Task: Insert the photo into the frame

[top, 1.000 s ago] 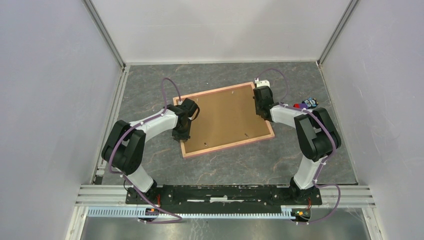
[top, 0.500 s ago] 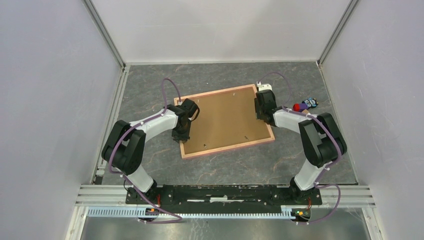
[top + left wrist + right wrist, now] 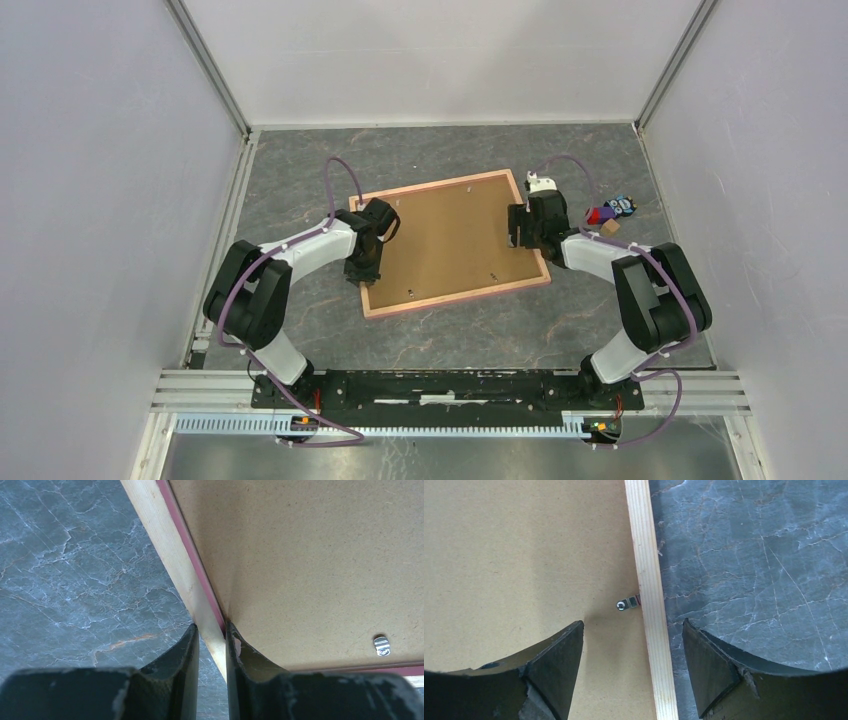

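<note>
The frame [image 3: 450, 240] lies back up on the table, brown board inside a pink and pale wood rim. My left gripper [image 3: 362, 275] is shut on the frame's left rail near the near-left corner; in the left wrist view its gripper [image 3: 212, 630] pinches the pale rail [image 3: 170, 555]. My right gripper [image 3: 520, 228] stands open over the right rail. In the right wrist view the gripper [image 3: 631, 630] has one finger over the board and the other over the table, with the rail [image 3: 651, 605] between them untouched. The photo is hidden.
Small metal clips [image 3: 626, 603] [image 3: 381, 645] sit on the board's edge. A few small colourful objects [image 3: 610, 210] lie right of the frame, close to my right arm. Grey walls enclose the marble table [image 3: 450, 330] on three sides.
My right gripper has opened wide and shifted a little along the frame's right rail. The frame has turned slightly. The left gripper has kept its grip.
</note>
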Controlling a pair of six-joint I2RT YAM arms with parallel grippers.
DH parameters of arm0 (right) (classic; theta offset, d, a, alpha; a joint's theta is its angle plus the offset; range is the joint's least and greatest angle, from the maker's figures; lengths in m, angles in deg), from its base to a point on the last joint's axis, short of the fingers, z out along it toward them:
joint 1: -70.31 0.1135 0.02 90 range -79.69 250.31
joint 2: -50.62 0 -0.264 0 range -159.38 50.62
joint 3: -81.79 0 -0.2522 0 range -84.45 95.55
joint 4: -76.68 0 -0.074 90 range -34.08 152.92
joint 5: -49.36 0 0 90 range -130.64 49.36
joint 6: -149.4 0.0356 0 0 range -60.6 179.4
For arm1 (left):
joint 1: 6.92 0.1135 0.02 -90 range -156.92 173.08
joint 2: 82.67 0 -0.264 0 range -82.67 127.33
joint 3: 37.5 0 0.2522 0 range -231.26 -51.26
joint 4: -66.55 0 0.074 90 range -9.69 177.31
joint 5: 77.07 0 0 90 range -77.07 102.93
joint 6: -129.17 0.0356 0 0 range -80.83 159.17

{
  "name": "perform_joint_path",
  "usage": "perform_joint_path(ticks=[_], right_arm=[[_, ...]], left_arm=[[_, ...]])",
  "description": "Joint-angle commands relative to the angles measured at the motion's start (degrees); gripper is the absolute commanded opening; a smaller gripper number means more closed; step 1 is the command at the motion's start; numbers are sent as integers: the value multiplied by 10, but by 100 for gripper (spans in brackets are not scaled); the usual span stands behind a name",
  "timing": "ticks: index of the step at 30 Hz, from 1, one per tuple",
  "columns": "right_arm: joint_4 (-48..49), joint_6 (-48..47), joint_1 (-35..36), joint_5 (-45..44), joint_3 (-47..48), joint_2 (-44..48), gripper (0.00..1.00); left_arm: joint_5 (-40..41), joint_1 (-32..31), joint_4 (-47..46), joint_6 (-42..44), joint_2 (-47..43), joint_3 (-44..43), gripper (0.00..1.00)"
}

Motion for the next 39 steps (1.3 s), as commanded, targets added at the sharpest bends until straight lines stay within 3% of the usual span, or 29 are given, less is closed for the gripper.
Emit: perform_joint_path(ticks=[1, 6, 9, 12, 17, 22, 26, 30, 32, 35, 39], right_arm=[[24, -1, -6, 20, 4, -3, 78], [28, -15, -13, 25, 0, 2, 79], [29, -18, -16, 33, 1, 1, 79], [35, -18, -20, 41, -5, 3, 79], [42, -17, -34, 49, -18, 15, 80], [49, -14, -50, 56, -31, 29, 81], [52, -8, -54, 64, -37, 38, 82], [59, -5, -55, 65, -46, 48, 82], [58, -4, -57, 62, -48, 52, 82], [59, -3, -59, 60, -54, 60, 82], [63, -2, -61, 56, -61, 66, 82]], left_arm=[[-17, -8, -3, 52, -26, -15, 4], [35, -6, 26, 30, -29, -42, 55], [53, -5, 29, 12, -22, -48, 68], [43, 2, 28, 1, 4, -56, 68], [57, 8, 44, -1, 44, -80, 60], [32, 3, 59, -98, -74, -57, 82], [-30, -41, 70, -262, -156, -39, 88], [-48, -126, 44, -548, -191, -2, 95], [-30, -183, 10, -688, -193, 15, 93], [-14, -251, -76, -826, -149, 16, 92], [-30, -274, -100, -883, -21, -54, 90]])
